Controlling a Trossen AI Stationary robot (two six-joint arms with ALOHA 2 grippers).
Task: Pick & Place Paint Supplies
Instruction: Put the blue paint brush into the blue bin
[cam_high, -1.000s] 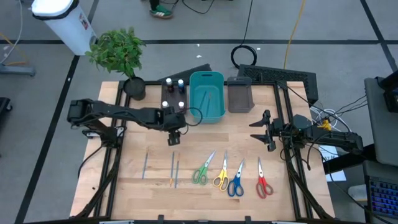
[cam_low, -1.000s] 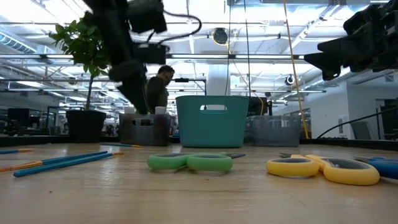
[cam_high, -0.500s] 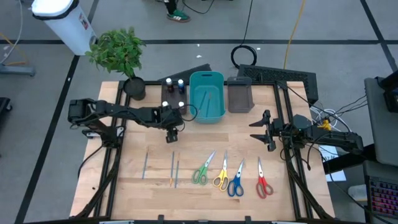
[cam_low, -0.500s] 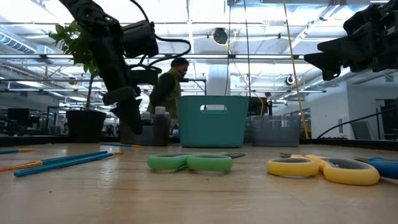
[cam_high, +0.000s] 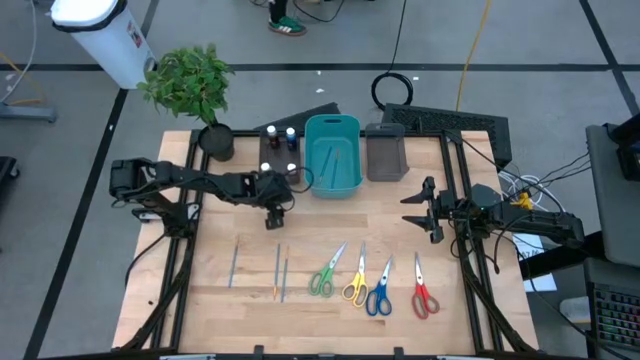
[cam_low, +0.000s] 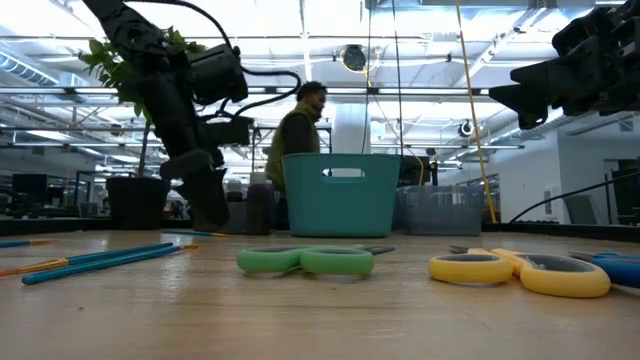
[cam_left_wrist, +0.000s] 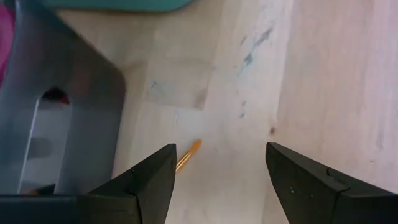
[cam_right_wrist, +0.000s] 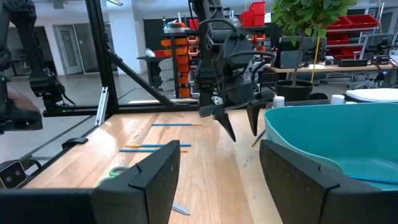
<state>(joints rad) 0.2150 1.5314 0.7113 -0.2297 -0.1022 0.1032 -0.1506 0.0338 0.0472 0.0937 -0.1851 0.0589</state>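
My left gripper (cam_high: 271, 221) (cam_right_wrist: 239, 129) hangs open just above the table, fingers pointing steeply down, in front of the dark grey tray (cam_left_wrist: 62, 106) that holds the small bottles (cam_high: 278, 150). A brush's orange tip (cam_left_wrist: 187, 154) lies on the wood beside one finger, untouched. Three more brushes (cam_high: 277, 268) and the green (cam_high: 324, 273), yellow (cam_high: 355, 280), blue (cam_high: 379, 291) and red (cam_high: 422, 291) scissors lie flat near the front. My right gripper (cam_high: 406, 208) waits open at the right, held level above the table.
The teal bin (cam_high: 332, 155) stands at the back centre with thin brushes inside, a dark grey bin (cam_high: 385, 153) to its right. A potted plant (cam_high: 212, 135) stands at the back left. A person walks in the room behind (cam_low: 300, 130).
My left gripper has sunk toward the table and drifted slightly toward the left edge, staying open. The person in the background has walked to the right.
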